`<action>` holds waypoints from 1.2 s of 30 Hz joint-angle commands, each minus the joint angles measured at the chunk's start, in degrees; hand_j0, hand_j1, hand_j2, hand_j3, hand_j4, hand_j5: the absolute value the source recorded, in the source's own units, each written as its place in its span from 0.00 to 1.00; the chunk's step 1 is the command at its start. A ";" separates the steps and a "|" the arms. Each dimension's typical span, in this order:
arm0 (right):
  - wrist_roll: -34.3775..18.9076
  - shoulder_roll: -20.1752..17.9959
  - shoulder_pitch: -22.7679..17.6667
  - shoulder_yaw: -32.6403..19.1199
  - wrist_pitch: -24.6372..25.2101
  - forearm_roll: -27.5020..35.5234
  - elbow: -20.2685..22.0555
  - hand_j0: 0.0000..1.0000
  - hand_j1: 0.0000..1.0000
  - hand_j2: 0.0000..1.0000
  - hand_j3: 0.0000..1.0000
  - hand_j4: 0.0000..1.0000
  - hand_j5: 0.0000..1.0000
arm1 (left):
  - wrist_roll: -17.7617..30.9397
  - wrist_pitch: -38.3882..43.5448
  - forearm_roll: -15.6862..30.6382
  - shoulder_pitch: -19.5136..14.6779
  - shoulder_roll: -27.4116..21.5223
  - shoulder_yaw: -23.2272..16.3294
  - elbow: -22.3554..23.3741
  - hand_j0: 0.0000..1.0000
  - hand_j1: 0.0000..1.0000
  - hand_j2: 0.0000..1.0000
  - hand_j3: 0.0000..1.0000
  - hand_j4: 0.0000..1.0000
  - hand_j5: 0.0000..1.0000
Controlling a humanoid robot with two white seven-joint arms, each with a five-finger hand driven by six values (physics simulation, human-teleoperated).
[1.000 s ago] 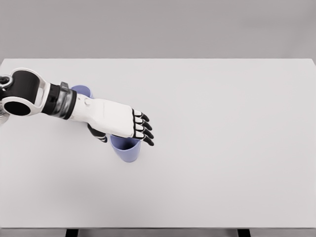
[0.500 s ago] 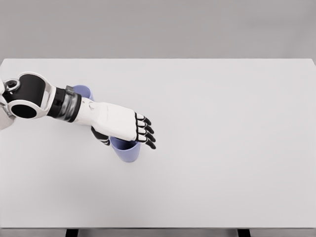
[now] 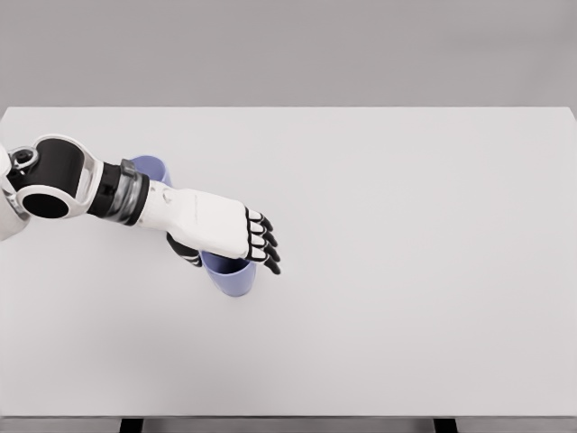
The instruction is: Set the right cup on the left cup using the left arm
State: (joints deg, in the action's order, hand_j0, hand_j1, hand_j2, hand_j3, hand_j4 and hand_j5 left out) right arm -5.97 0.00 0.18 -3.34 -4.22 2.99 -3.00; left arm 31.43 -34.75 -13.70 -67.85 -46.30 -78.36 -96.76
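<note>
Blue right cup (image 3: 231, 276) sits under the left hand (image 3: 219, 234), fingers half-curled around its rim, not yet gripping; next, grip it and lift toward the left cup (image 3: 153, 168).

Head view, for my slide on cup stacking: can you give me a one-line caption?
Left hand closing around the right cup, with the left cup behind its forearm on the white table.

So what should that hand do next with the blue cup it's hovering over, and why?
Probably close the fingers round the near blue cup. The left hand sits over its rim, thumb on one side and fingers on the other, but they look only loosely curled, and the cup seems to rest on the table. The far blue cup waits behind the forearm, so a firm grip comes first.
</note>
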 commanded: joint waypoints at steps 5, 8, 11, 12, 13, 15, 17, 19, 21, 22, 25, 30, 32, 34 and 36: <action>-0.01 0.00 0.00 0.00 0.00 0.00 0.01 1.00 1.00 1.00 1.00 1.00 1.00 | -0.06 0.12 0.26 0.09 -0.10 0.14 -0.01 0.76 0.76 0.76 0.76 0.76 0.76; -0.01 0.00 0.00 0.00 0.00 0.00 0.01 1.00 1.00 1.00 1.00 1.00 1.00 | -0.06 0.12 0.26 0.09 -0.19 0.14 -0.01 0.70 0.70 0.70 0.70 0.70 0.70; -0.01 0.00 0.00 0.00 0.00 0.00 -0.07 1.00 1.00 1.00 1.00 1.00 1.00 | -0.06 0.12 0.34 0.00 -0.28 0.14 -0.01 0.67 0.67 0.67 0.67 0.67 0.67; -0.01 0.00 0.00 0.00 0.00 0.00 -0.07 1.00 1.00 1.00 1.00 1.00 1.00 | -0.06 0.12 0.34 0.00 -0.28 0.14 -0.01 0.67 0.67 0.67 0.67 0.67 0.67; -0.01 0.00 0.00 0.00 0.00 0.00 0.01 1.00 1.00 1.00 1.00 1.00 1.00 | -0.06 0.12 0.43 0.00 -0.28 0.23 -0.01 0.67 0.67 0.67 0.67 0.67 0.67; -0.01 0.00 0.00 0.00 0.00 0.00 -0.07 1.00 1.00 1.00 1.00 1.00 1.00 | -0.06 0.12 0.69 -0.09 -0.28 0.23 -0.01 0.67 0.67 0.67 0.67 0.67 0.67; -0.01 0.00 0.00 0.00 0.00 0.00 -0.07 1.00 1.00 1.00 1.00 1.00 1.00 | 0.03 0.12 0.96 -0.26 -0.37 0.23 -0.09 0.67 0.67 0.67 0.67 0.67 0.67; -0.01 0.00 0.00 0.00 0.00 0.00 0.01 1.00 1.00 1.00 1.00 1.00 1.00 | 0.03 0.12 1.14 -0.44 -0.45 0.32 -0.27 0.67 0.67 0.67 0.67 0.67 0.67; -0.01 0.00 0.00 0.00 0.00 0.00 -0.07 1.00 1.00 1.00 1.00 1.00 1.00 | -0.06 0.03 1.22 -0.53 -0.63 0.32 -0.44 0.67 0.67 0.67 0.67 0.67 0.67; -0.01 0.00 0.00 0.00 0.00 0.00 0.01 1.00 1.00 1.00 1.00 1.00 1.00 | 0.03 0.12 1.22 -0.62 -0.72 0.32 -0.44 0.67 0.67 0.67 0.67 0.67 0.67; -0.01 0.00 0.00 0.00 0.00 0.00 0.01 1.00 1.00 1.00 1.00 1.00 1.00 | -0.06 0.03 1.22 -0.70 -1.33 0.32 -0.62 0.67 0.67 0.67 0.67 0.67 0.67; -0.01 0.00 0.00 0.00 0.00 0.00 -0.07 1.00 1.00 1.00 1.00 1.00 1.00 | -0.06 -0.06 1.57 -0.79 -2.83 2.34 -0.62 0.67 0.67 0.67 0.67 0.67 0.67; -0.01 0.00 0.00 0.00 0.00 0.00 -0.07 1.00 1.00 1.00 1.00 1.00 1.00 | -0.06 0.03 1.57 -0.88 -2.92 2.34 -0.62 0.67 0.67 0.67 0.67 0.67 0.67; -0.01 0.00 0.00 0.00 0.00 0.00 0.01 1.00 1.00 1.00 1.00 1.00 1.00 | -0.06 0.03 1.66 -1.32 -2.92 2.34 -0.53 0.67 0.67 0.67 0.67 0.67 0.67; -0.01 0.00 0.00 0.00 0.00 0.00 -0.07 1.00 1.00 1.00 1.00 1.00 1.00 | -0.06 0.03 1.75 -1.58 -4.14 2.43 -0.53 0.67 0.67 0.67 0.67 0.67 0.67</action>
State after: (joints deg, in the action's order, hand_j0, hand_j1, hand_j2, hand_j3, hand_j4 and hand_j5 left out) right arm -5.97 0.00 0.18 -3.34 -4.22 2.99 -3.00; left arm 31.39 -34.84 -12.31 -69.61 -49.66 -76.13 -97.32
